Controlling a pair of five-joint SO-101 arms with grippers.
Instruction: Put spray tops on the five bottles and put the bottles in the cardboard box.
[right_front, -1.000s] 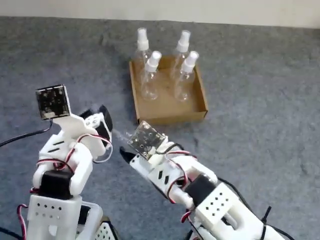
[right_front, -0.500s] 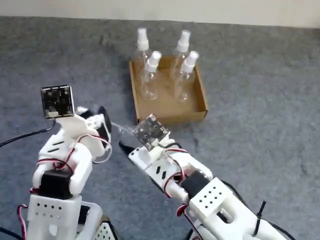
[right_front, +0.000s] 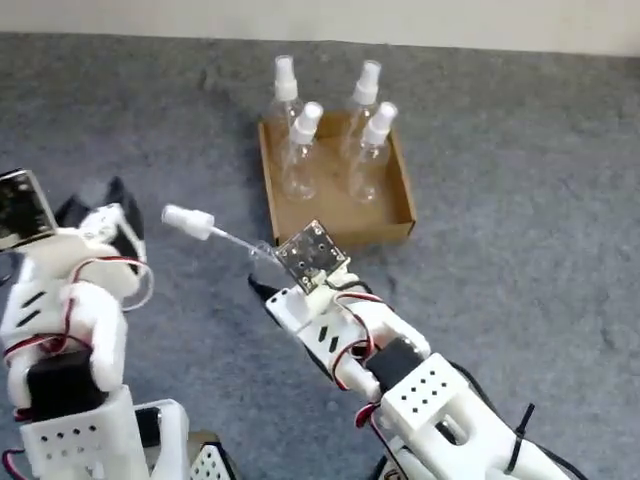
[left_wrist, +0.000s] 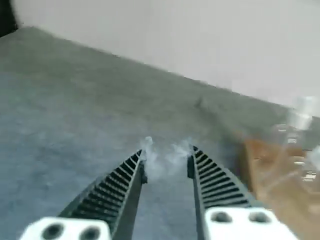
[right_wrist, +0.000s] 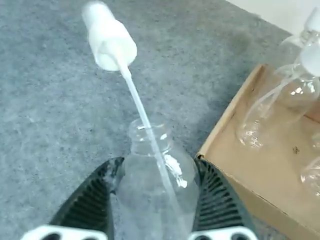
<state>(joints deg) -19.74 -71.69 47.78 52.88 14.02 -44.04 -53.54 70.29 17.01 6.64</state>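
Grey desk (right_front: 520, 200), cardboard box (right_front: 370, 228) near its far edge holding four upright capped bottles (right_front: 298, 160), left gripper (left_wrist: 167, 154) by the left edge, jaws apart and empty, right gripper (right_wrist: 157, 167) clamped on fifth bottle (right_wrist: 150, 192) just in front of the box, spray top (right_wrist: 107, 37) raised off its neck, dip tube inside.

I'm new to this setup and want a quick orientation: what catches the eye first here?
A spray top sticks out slantwise from the clear bottle held in the right gripper, with only its thin tube down the neck. Beyond it, four capped bottles stand in the cardboard box. The left gripper is open, off to the side.
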